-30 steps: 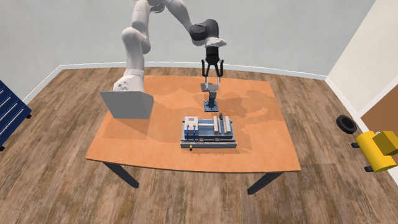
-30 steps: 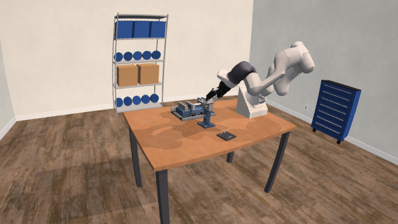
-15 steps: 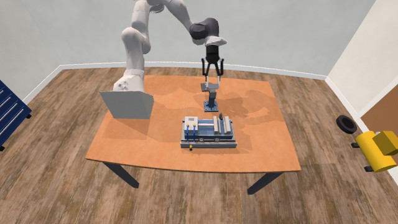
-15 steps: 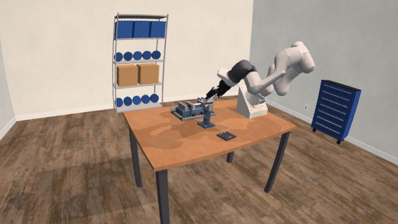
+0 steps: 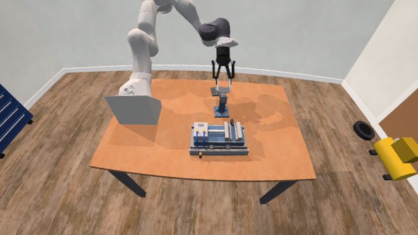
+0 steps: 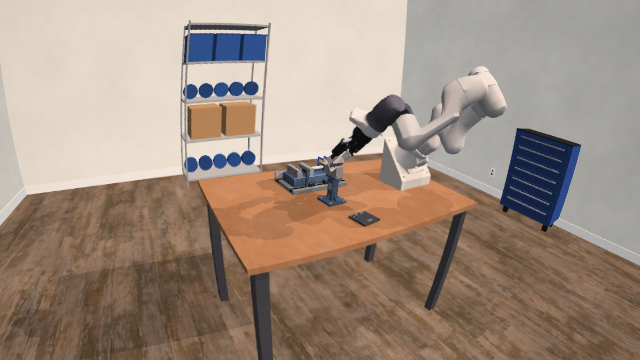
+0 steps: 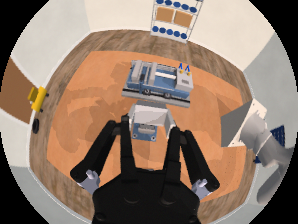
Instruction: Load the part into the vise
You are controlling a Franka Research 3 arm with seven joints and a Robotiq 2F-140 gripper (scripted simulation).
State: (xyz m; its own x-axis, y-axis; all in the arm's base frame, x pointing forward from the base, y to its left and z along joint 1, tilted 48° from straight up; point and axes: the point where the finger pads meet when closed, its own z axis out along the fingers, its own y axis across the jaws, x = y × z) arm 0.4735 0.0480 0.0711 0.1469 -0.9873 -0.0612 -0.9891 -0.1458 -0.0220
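My gripper (image 5: 223,85) is shut on the part (image 5: 223,90), a pale grey block, right at the top of the V-block (image 5: 222,106), a blue stand on a square foot. In the wrist view the part (image 7: 150,116) sits between my fingertips, with the V-block under it. I cannot tell whether the part rests in the V or hangs just above it, nor which way its slot faces. The vise (image 5: 219,138) stands nearer the table's front, its jaws (image 5: 233,130) apart. It also shows in the exterior view (image 6: 302,177) and the wrist view (image 7: 158,82).
The dark infeed plate (image 6: 364,218) lies flat on the table with nothing on it. The arm's white base (image 5: 134,104) stands at the back left of the table. A shelf rack (image 6: 225,100) and a blue drawer cabinet (image 6: 541,176) stand off the table.
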